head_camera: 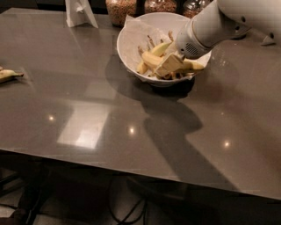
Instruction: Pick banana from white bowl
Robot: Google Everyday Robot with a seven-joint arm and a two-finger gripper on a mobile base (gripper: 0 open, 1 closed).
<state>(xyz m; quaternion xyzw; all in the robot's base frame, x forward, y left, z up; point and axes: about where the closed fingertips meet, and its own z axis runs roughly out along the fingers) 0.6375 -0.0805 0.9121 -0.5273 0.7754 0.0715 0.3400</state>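
Note:
The white bowl (123,56) with its crumpled paper liner stands at the back middle of the dark table. Several bananas lie in it. The longest yellow banana (151,59) lies across the middle of the bowl, and part of it is hidden by my gripper. Smaller greenish-yellow bananas with brown stems lie behind it (160,47). My gripper (169,67) reaches in from the upper right on the white arm (210,27). It is down among the bananas, touching the long one.
A small lone banana (9,74) lies at the table's left edge. Glass jars of grains (120,9) stand behind the bowl. A white stand (80,14) is at the back left. The table's front edge runs along the bottom.

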